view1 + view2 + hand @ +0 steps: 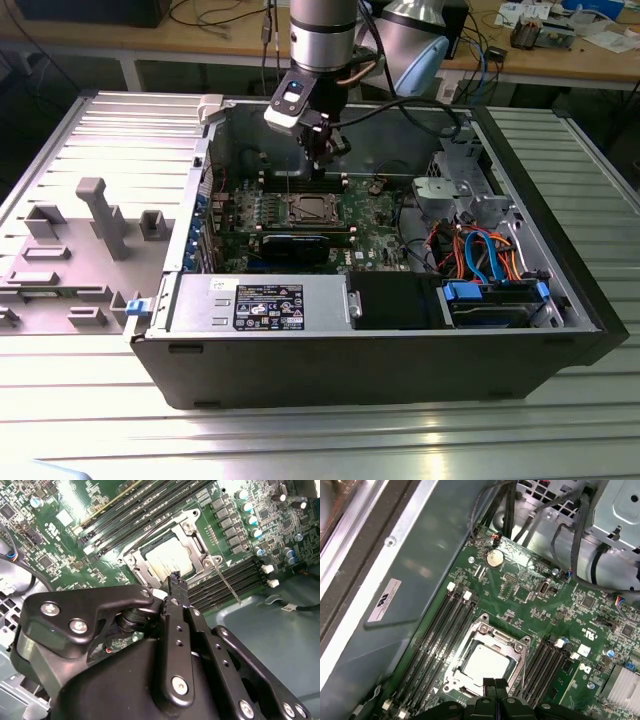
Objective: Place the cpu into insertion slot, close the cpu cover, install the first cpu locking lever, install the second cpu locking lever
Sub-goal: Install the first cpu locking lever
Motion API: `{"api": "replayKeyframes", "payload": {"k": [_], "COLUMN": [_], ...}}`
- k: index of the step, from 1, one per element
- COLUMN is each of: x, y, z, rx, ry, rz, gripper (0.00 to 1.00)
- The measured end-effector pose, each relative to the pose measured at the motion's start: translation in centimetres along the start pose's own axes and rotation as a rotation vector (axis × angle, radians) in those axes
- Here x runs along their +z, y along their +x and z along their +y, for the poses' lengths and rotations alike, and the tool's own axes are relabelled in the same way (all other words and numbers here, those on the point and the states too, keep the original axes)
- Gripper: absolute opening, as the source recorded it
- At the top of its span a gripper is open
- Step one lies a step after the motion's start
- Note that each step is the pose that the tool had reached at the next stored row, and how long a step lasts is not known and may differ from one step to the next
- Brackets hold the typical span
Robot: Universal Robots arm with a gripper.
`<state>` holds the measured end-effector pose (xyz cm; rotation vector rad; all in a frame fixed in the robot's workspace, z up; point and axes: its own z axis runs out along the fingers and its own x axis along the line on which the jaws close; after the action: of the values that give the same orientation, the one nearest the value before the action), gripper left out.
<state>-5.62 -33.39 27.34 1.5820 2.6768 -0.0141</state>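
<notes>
The cpu point(167, 560) point(486, 662), a flat square with a silver top, lies in the insertion slot point(305, 208) on the green board inside the open computer case. The cpu cover point(196, 539) point(501, 639), a silvery frame, lies flat around it. A thin metal locking lever point(226, 583) angles away from one side of the socket across the memory slots. My gripper point(325, 160) point(495, 686) point(175, 580) hangs just above the socket's edge. Its black fingertips are pressed together with nothing between them.
Black memory slots point(437, 635) flank the socket on both sides. The case wall point(405, 580) runs close behind. A power supply point(260, 300) lies along the front, and a drive cage point(460, 190) and coloured cables point(480, 250) fill the exterior view's right. A grey fixture tray point(80, 230) lies outside the case.
</notes>
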Motion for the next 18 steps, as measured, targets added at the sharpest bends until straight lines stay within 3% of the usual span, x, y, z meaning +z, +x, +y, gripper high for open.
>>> {"api": "replayKeyframes", "payload": {"k": [1,4,7,18], "x": [-0.01,-0.02,-0.01,-0.01], "y": [0.0,0.0,0.0,0.0], "z": [0.0,0.0,0.0,0.0], "rx": [-0.011,-0.107,-0.165,-0.341], "ry": [-0.0006,-0.0033,-0.0054,-0.011], "rz": [0.0002,0.0009,0.0014,0.0029], "gripper": [0.11,0.11,0.11,0.11]}}
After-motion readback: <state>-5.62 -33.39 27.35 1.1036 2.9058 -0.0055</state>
